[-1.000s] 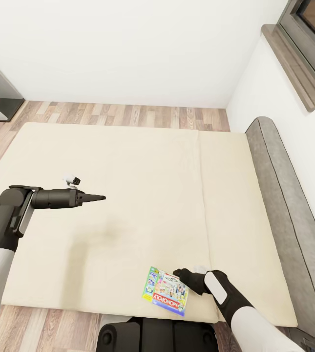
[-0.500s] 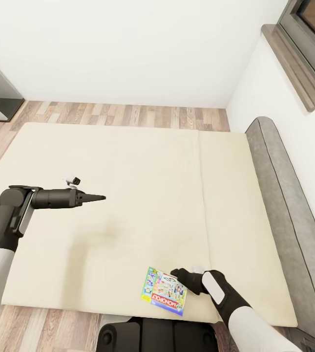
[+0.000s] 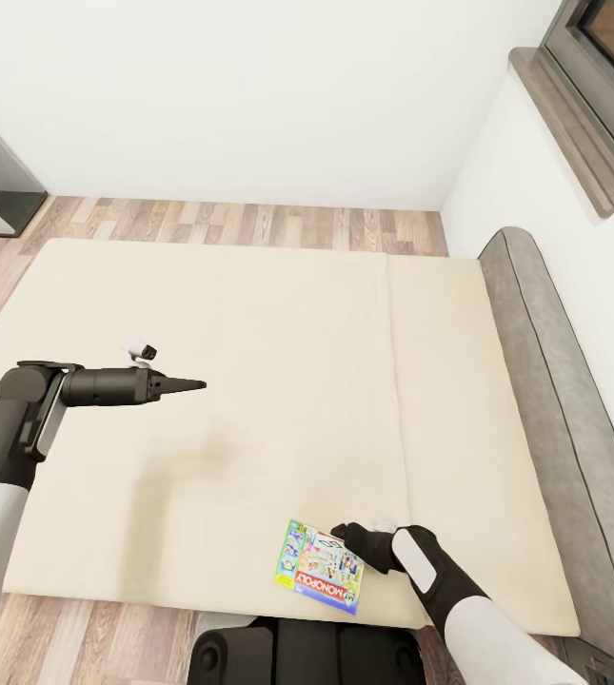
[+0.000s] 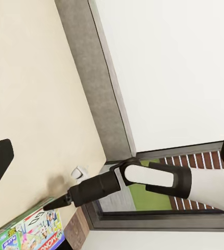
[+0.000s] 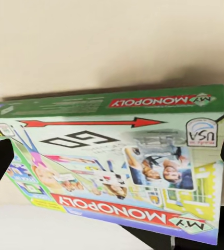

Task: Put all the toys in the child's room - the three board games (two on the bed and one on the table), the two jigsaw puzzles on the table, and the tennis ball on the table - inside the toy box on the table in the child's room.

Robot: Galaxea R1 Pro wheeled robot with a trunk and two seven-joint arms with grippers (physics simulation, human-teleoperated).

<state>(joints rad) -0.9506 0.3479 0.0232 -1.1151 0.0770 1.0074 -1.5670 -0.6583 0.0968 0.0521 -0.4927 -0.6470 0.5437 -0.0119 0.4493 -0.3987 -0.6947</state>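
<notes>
The head camera looked steeply down from above the near edge of the bed [image 3: 249, 381], facing the far white wall [image 3: 249, 95], taking in both arms. The left wrist camera, held well above the mattress, faced across it toward the grey headboard [image 4: 91, 78], while the right wrist camera sat very close to the board game [image 5: 117, 151]. All three shared that board game [image 3: 323, 567] [image 4: 28, 232] and the mattress.

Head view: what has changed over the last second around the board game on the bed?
The right hand has crept slightly toward the board game, its tip now at the box's far edge; no grasp is visible, and the right wrist view shows the fingers spread on either side of the box. The game has shifted slightly left too; the bed and the left hand stayed as they were.
</notes>
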